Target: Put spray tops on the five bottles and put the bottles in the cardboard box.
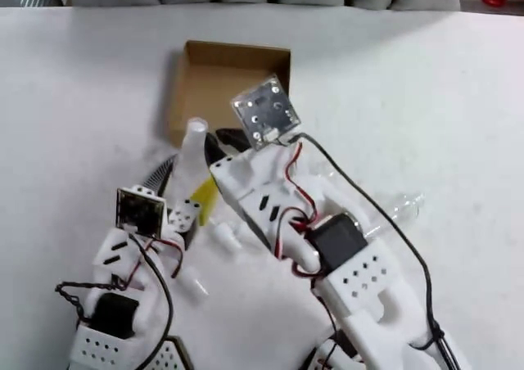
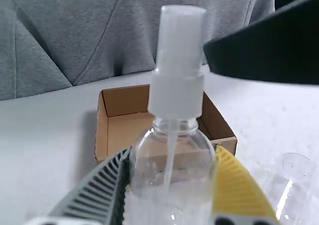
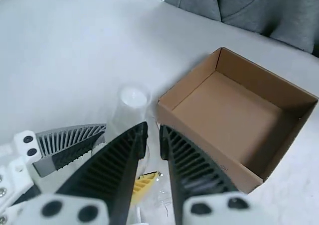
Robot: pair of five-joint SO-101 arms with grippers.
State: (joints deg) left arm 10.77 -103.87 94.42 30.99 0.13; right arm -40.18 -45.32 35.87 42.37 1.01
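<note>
Risk sits mostly with the spray top (image 2: 178, 70). It is on the neck of the clear bottle (image 2: 172, 148), but I cannot tell whether it is screwed fully home. The left end effector (image 2: 172, 160) grips that bottle by its body between a grey and a yellow finger and holds it upright above the worktop (image 1: 426, 83).

The right end effector (image 3: 153, 130) hangs just beside the top, its black jaws almost closed with nothing between them.

In the high view the cardboard box (image 1: 225, 75) lies at about 1 o'clock from the held bottle, with no bottles inside. A second bottle (image 1: 401, 206) lies on its side at 3 o'clock, and two loose tops (image 1: 223, 237) lie near 6 o'clock.

A loose top could tip off on the way to the box. The smooth bottle could also slip in the grip, or the black jaws could knock it askew.
</note>
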